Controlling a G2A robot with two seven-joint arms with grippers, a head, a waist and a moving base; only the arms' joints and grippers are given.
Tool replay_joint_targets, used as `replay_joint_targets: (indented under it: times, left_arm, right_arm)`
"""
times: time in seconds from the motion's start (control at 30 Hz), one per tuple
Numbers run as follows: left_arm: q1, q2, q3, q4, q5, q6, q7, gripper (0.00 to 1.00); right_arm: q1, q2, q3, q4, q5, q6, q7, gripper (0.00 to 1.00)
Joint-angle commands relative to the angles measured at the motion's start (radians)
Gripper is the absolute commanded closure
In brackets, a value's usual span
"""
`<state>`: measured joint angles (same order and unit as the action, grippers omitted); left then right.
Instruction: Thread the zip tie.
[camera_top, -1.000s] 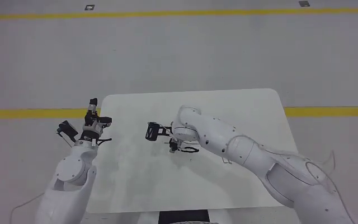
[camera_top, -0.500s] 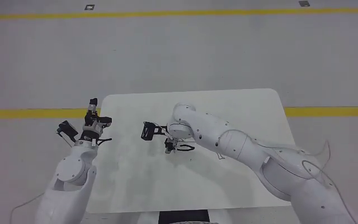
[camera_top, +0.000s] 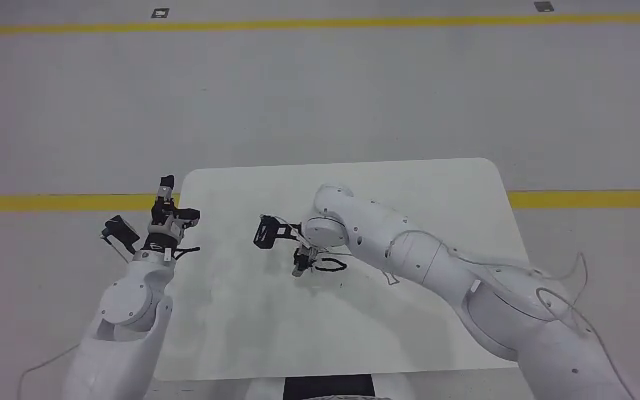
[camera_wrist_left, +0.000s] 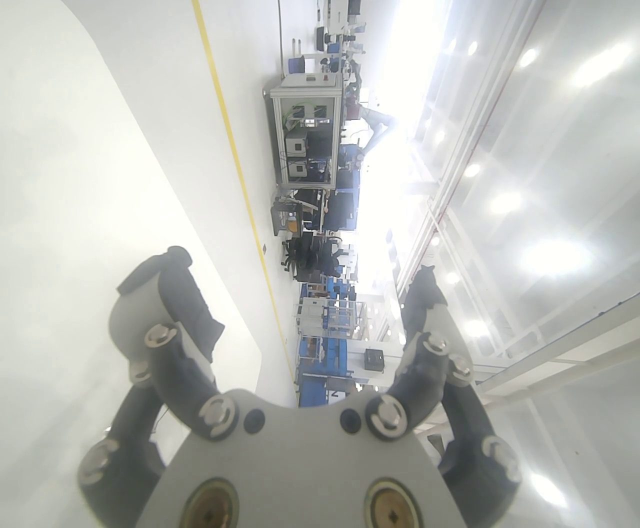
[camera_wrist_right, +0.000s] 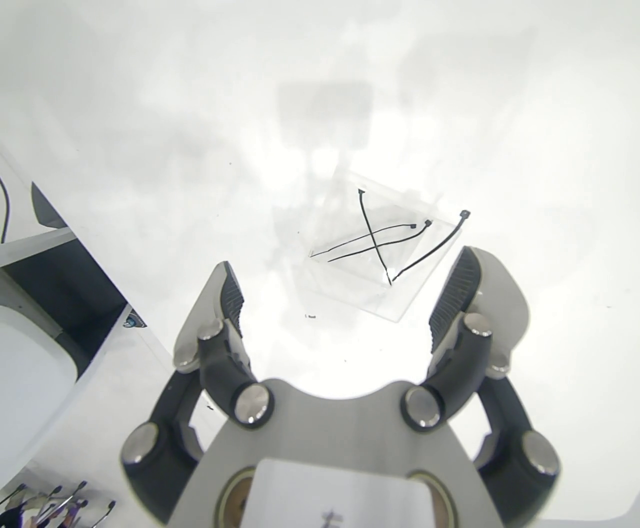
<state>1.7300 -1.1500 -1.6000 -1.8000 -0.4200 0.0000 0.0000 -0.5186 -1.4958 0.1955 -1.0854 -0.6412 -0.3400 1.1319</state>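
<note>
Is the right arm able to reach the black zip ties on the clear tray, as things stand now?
Probably yes. The right gripper hangs open above the white table, facing the zip ties on the clear tray, and nothing stands between them.

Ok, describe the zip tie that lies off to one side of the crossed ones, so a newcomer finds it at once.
On the white table a clear square tray lies just ahead of the open right claw. Four black zip ties lie on it, three in a crossed bunch. The fourth zip tie lies beside them, head at a tray corner, nearest a claw finger, crossing none.
</note>
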Motion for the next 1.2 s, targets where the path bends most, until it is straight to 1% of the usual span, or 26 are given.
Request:
replay_joint_targets:
  times: [0.0, 0.1, 0.2, 0.23, 0.27, 0.3, 0.37, 0.4, 0.47, 0.53, 0.6, 0.63, 0.83, 0.87, 0.9, 1.17]
  left_arm:
    - [0.000, 0.000, 0.000, 0.000, 0.000, 0.000, 0.000, 0.00]
    - [0.000, 0.000, 0.000, 0.000, 0.000, 0.000, 0.000, 0.00]
    - [0.000, 0.000, 0.000, 0.000, 0.000, 0.000, 0.000, 0.00]
    - [0.000, 0.000, 0.000, 0.000, 0.000, 0.000, 0.000, 0.00]
    - [0.000, 0.000, 0.000, 0.000, 0.000, 0.000, 0.000, 0.00]
    - [0.000, 0.000, 0.000, 0.000, 0.000, 0.000, 0.000, 0.00]
    - [0.000, 0.000, 0.000, 0.000, 0.000, 0.000, 0.000, 0.00]
    - [0.000, 0.000, 0.000, 0.000, 0.000, 0.000, 0.000, 0.00]
    - [0.000, 0.000, 0.000, 0.000, 0.000, 0.000, 0.000, 0.00]
    - [0.000, 0.000, 0.000, 0.000, 0.000, 0.000, 0.000, 0.00]
    - [0.000, 0.000, 0.000, 0.000, 0.000, 0.000, 0.000, 0.00]
    - [0.000, 0.000, 0.000, 0.000, 0.000, 0.000, 0.000, 0.00]
    - [0.000, 0.000, 0.000, 0.000, 0.000, 0.000, 0.000, 0.00]
    - [0.000, 0.000, 0.000, 0.000, 0.000, 0.000, 0.000, 0.00]
    - [0.000, 0.000, 0.000, 0.000, 0.000, 0.000, 0.000, 0.00]
    - [0.000, 0.000, 0.000, 0.000, 0.000, 0.000, 0.000, 0.00]
  right_arm:
    - [0.000, 0.000, 0.000, 0.000, 0.000, 0.000, 0.000, 0.00]
    - [0.000, 0.000, -0.002, -0.009, -0.026, 0.002, -0.008, 0.00]
    - [0.003, -0.004, -0.002, -0.017, -0.051, 0.004, 0.025, 0.00]
    - [0.005, -0.006, 0.001, -0.023, -0.056, 0.008, 0.036, 0.08]
    - [0.006, -0.007, 0.001, -0.027, -0.062, 0.006, 0.046, 0.51]
    - [0.008, -0.009, 0.001, -0.030, -0.068, 0.004, 0.059, 0.60]
    - [0.008, -0.013, 0.002, -0.036, -0.076, 0.000, 0.081, 0.65]
    - [0.008, -0.015, 0.001, -0.039, -0.079, 0.000, 0.086, 0.70]
    - [0.008, -0.018, -0.002, -0.040, -0.080, 0.000, 0.094, 0.75]
    - [0.009, -0.021, -0.005, -0.039, -0.080, 0.000, 0.095, 0.84]
    - [0.010, -0.026, -0.012, -0.033, -0.084, 0.000, 0.093, 0.86]
    - [0.011, -0.028, -0.012, -0.025, -0.089, 0.000, 0.091, 0.83]
    - [0.006, -0.049, -0.013, 0.005, -0.133, 0.005, 0.081, 0.84]
    - [0.003, -0.052, -0.014, 0.010, -0.139, 0.006, 0.080, 0.79]
    - [0.000, -0.057, -0.018, 0.018, -0.150, 0.007, 0.086, 0.78]
    - [-0.025, -0.094, -0.026, 0.072, -0.209, 0.003, 0.074, 0.83]
